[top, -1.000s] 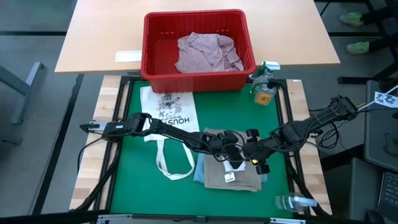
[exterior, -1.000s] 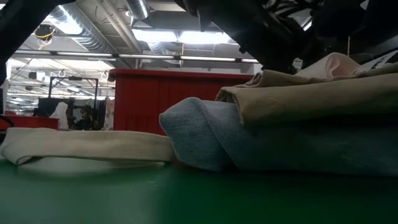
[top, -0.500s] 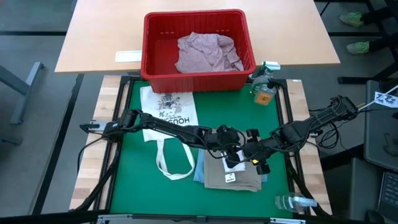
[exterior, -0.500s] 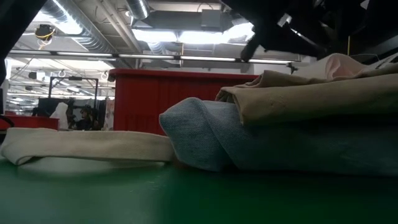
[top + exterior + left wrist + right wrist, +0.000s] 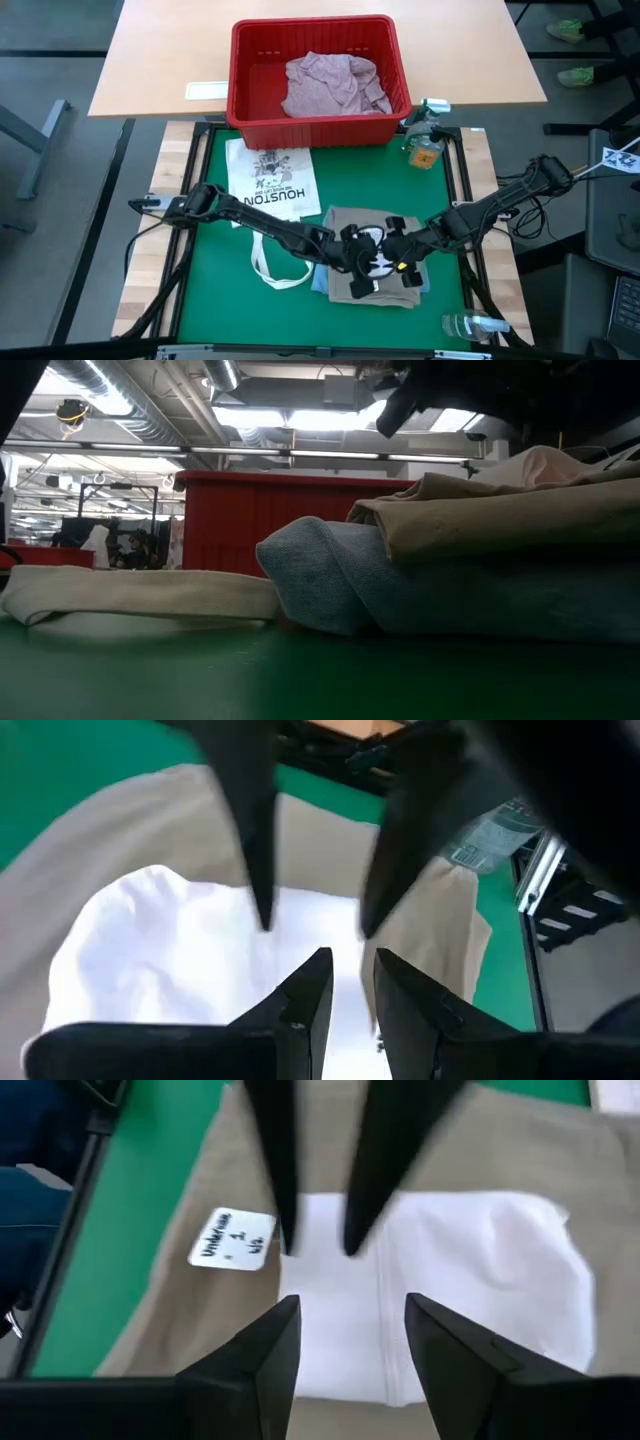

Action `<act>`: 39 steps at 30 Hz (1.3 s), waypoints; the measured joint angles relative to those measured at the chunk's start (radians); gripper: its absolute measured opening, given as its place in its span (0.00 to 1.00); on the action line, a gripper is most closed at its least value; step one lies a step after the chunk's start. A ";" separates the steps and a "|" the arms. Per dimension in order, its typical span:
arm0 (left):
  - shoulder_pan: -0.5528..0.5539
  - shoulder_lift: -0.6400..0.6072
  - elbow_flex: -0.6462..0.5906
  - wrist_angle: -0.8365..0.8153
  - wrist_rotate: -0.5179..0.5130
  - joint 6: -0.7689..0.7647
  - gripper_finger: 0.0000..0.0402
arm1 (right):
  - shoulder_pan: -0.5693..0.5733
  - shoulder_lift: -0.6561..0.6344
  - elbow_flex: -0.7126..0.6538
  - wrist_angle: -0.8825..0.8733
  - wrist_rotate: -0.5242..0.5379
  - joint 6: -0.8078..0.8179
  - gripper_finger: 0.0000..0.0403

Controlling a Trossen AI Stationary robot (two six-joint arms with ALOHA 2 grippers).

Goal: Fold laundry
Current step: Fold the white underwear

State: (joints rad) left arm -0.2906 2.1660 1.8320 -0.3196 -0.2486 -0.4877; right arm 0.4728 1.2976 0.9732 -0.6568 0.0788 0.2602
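Both grippers (image 5: 362, 268) (image 5: 398, 262) hover, close together, over khaki cloth (image 5: 345, 290).

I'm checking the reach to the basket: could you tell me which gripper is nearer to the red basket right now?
Neither clearly: the left gripper and right gripper hover side by side over the tan cloth, both well short of the red basket at the table's far edge.
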 joint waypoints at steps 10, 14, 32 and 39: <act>-0.043 0.091 0.000 -0.012 -0.073 0.003 0.14 | -0.001 0.013 -0.126 0.040 0.005 0.086 0.45; -0.043 0.125 0.000 -0.014 -0.073 0.003 0.12 | -0.001 0.013 -0.185 0.087 -0.001 0.089 0.45; -0.029 0.074 0.004 -0.029 -0.056 0.030 0.03 | -0.002 0.013 0.009 -0.077 0.026 0.047 0.45; 0.011 0.064 0.004 -0.027 -0.079 0.020 0.03 | -0.002 0.013 0.014 -0.083 0.172 -0.008 0.45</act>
State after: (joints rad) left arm -0.2798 2.2299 1.8359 -0.3471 -0.3274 -0.4677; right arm 0.4707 1.3109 0.9870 -0.7397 0.2506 0.2523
